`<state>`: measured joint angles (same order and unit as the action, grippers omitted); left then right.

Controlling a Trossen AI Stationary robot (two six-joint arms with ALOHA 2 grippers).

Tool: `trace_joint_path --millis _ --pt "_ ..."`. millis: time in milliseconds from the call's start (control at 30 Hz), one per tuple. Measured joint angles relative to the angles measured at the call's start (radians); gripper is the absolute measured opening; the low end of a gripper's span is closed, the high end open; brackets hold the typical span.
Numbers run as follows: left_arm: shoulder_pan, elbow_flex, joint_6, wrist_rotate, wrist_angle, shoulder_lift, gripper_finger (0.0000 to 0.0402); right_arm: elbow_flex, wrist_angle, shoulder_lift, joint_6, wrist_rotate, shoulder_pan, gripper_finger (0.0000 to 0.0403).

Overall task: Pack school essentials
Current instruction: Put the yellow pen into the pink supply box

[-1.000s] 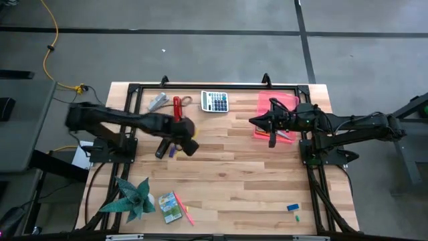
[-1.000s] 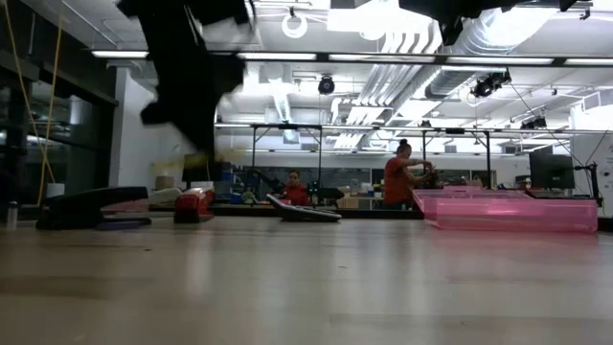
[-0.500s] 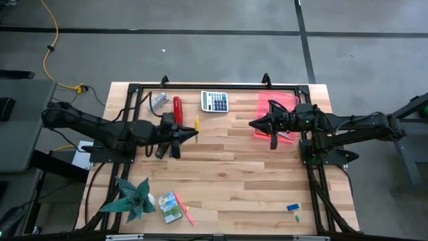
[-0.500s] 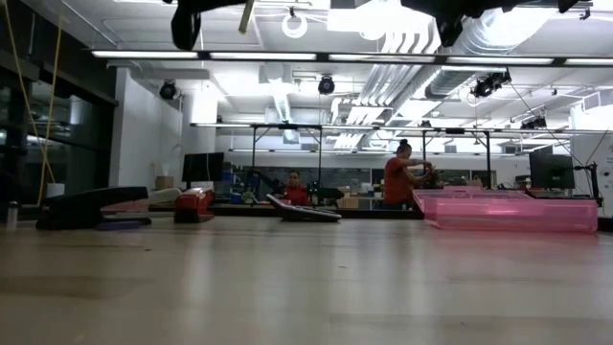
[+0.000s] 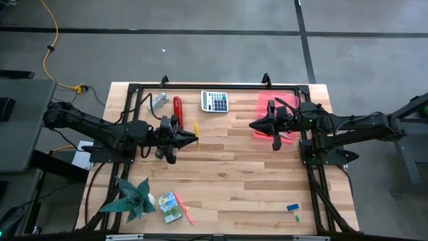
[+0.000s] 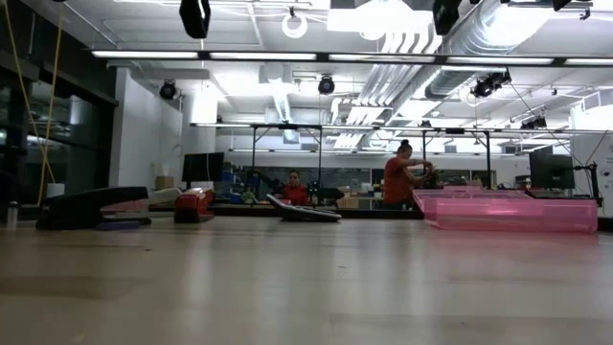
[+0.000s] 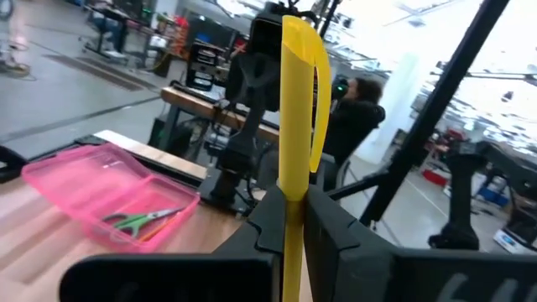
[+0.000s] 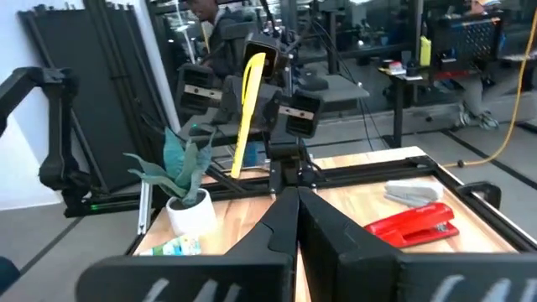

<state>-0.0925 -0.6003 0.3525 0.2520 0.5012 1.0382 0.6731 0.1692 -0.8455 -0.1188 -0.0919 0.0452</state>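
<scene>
My left gripper (image 5: 194, 139) hovers over the table's middle left, shut on a yellow stick (image 5: 196, 128); the stick also shows in the right wrist view (image 8: 244, 105). My right gripper (image 5: 253, 125) is shut and empty, raised at the left edge of the pink case (image 5: 289, 102). Green-handled scissors (image 7: 138, 220) lie inside the pink case (image 7: 84, 180). The green-yellow crayon box (image 5: 170, 206) and a pink stick (image 5: 188, 214) lie flat near the front edge, and the blue eraser (image 5: 293, 207) lies at the front right. My left gripper pinches the yellow stick (image 7: 291, 220) between its two fingers, which lie level and point toward the table's right. The stick runs across the fingers, and a long part (image 7: 295, 101) stands out beyond them. It is lifted clear of the table.
A grey-white calculator (image 5: 215, 101), a red stapler (image 5: 177, 107) and a grey object (image 5: 158, 101) lie along the far edge. A potted plant (image 5: 134, 196) stands at the front left corner. Bare wood spans the middle. People stand in the room behind.
My left gripper has risen from the table by the red stapler, carrying the yellow stick up clear of the wood, and has swung round until its fingers point toward the table's right.
</scene>
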Motion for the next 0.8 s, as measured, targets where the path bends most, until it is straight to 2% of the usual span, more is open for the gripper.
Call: trace_joint_path --millis 267,433,800 --pt "0.014 0.0 -0.05 -0.018 0.004 0.011 0.0003 0.0 0.006 -0.011 -0.039 -0.027 0.0 0.0" --pt "0.035 0.0 -0.053 -0.073 0.02 0.011 0.0003 0.0 0.015 -0.047 -0.082 -0.027 0.0 0.0" --pt "0.048 0.0 -0.057 -0.094 0.022 0.011 0.0003 0.0 0.031 -0.128 -0.109 -0.018 0.0 0.0"
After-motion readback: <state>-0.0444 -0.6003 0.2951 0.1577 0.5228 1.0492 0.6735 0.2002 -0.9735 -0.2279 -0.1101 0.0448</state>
